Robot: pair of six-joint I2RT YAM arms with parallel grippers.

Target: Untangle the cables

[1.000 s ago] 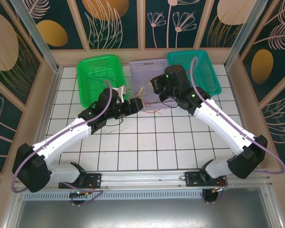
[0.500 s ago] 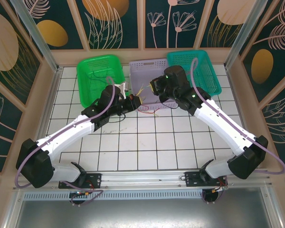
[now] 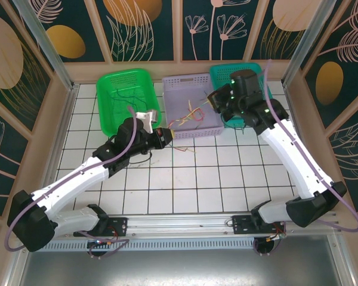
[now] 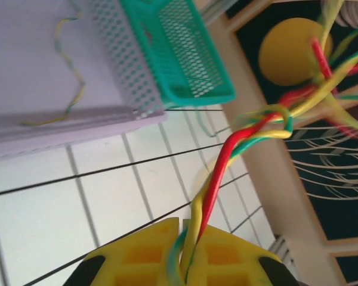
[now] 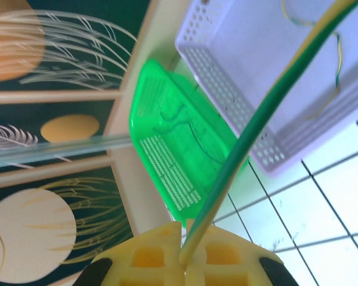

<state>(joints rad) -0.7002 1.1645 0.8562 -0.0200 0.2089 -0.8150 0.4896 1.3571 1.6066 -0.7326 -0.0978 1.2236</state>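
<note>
A white tiled table (image 3: 197, 179) with dark grout lines carries three rectangular plastic baskets in a row at its far edge. From left to right they are a green basket (image 3: 124, 72), a lilac basket (image 3: 185, 78) and a teal basket (image 3: 264, 89), all with perforated, mesh-like walls.

The cables (image 3: 188, 116) are thin, glossy, flexible wires in red, yellow and green. They hang stretched in the air above the lilac basket, running between the two arms. From the left wrist they twist round one another like a loose braid (red is the boldest strand) and fan apart at the far end.

The left gripper (image 3: 164, 136) sits at the lilac basket's near left corner. Its blocky yellow fingers (image 4: 143, 256) are pressed together on the near end of that braid. The right gripper (image 3: 216, 100) is raised above the lilac basket's right edge, beside the teal basket. It is likewise closed, its yellow fingers (image 5: 227, 262) pinching a green-and-yellow strand (image 5: 250, 131).

A wavy yellow-green wire (image 4: 71, 89) lies loose on the lilac basket's floor, and a few thin dark wires (image 5: 185, 122) lie in the green basket.
</note>
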